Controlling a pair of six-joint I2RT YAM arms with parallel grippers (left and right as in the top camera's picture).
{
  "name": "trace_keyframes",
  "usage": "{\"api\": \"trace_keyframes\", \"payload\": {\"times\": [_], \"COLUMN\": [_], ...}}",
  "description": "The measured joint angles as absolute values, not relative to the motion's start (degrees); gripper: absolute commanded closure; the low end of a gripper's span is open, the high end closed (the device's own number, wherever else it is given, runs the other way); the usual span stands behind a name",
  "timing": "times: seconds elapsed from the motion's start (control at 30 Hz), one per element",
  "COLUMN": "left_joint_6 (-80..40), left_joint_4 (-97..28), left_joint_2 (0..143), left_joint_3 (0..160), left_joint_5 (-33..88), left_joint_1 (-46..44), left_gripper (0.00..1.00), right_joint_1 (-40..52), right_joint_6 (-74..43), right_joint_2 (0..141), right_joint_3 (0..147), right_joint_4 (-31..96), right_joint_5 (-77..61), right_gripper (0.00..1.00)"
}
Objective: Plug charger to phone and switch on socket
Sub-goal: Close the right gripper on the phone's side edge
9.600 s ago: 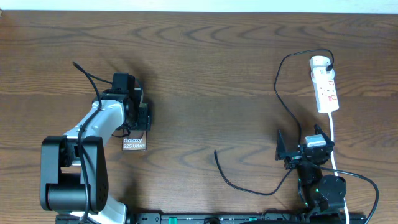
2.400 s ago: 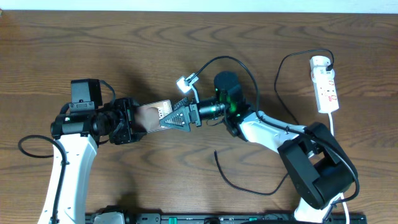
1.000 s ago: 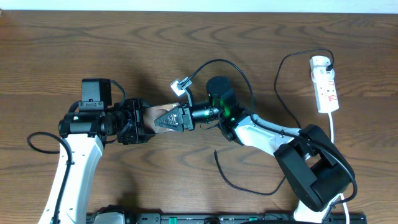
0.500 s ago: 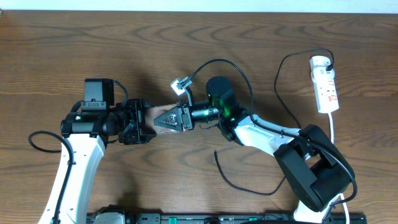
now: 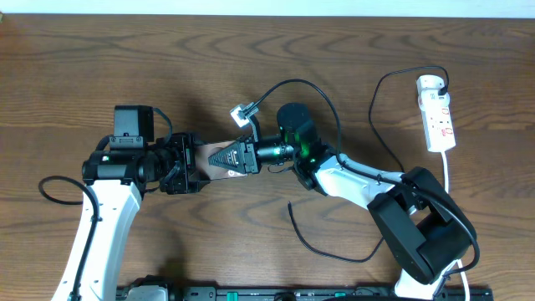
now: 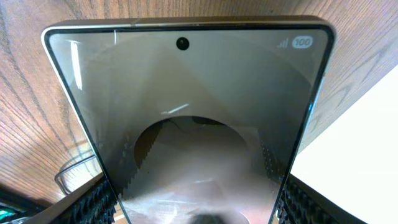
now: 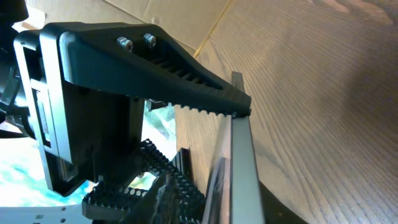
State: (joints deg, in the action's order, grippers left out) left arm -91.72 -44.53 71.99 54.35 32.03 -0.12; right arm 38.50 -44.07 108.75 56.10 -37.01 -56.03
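Phone [image 5: 203, 155] held above the surface [image 5: 267, 67], left of centre, right gripper [image 5: 224, 156] narrowing on its free end.
Long axis ran left–right, camera end pointing right, opposite end clamped in the left gripper [image 5: 185, 165]. In the last second the right jaws drew closer; one touched the phone's edge, a full clamp could not be told. Probably a regrip to free the port. Charger [image 5: 326, 249] lay untouched, near right.
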Motion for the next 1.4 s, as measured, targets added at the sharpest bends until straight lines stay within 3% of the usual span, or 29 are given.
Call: {"api": "trace_keyframes", "payload": {"times": [0.33, 0.97, 1.0, 1.13, 1.3, 1.4], "left_joint_6": [-91.70, -92.33, -92.33, -92.31, -91.46, -90.74], "left_joint_4": [-44.51, -43.55, -43.55, -43.92, -43.16, -41.04], "left_joint_2": [71.99, 71.57, 71.50, 71.53, 71.53, 71.53], "left_joint_3": [54.35, 55.29, 55.29, 55.27, 55.27, 55.27], "left_joint_5": [31.99, 32.25, 32.25, 32.40, 32.73, 32.80], "left_joint_1": [-0.12, -0.10, -0.10, -0.12, -0.23, -0.23], "left_gripper": [0.93, 0.92, 0.87, 0.40, 0.12, 0.11], "right_joint_1": [38.50, 39.40, 39.40, 39.38, 39.40, 39.33], "right_joint_6": [-44.31, -43.44, -43.44, -43.42, -43.42, -43.42], "right_joint_2": [109.14, 110.06, 110.06, 110.04, 110.04, 110.04], "right_joint_3": [56.10, 55.33, 55.33, 55.33, 55.33, 55.33], "right_joint_4": [-36.69, -35.90, -35.90, -36.53, -36.84, -36.91], "right_joint_5": [-55.00, -55.51, -55.55, -55.57, -55.68, -55.68], "right_gripper": [0.84, 0.93, 0.93, 0.94, 0.96, 0.96]}}
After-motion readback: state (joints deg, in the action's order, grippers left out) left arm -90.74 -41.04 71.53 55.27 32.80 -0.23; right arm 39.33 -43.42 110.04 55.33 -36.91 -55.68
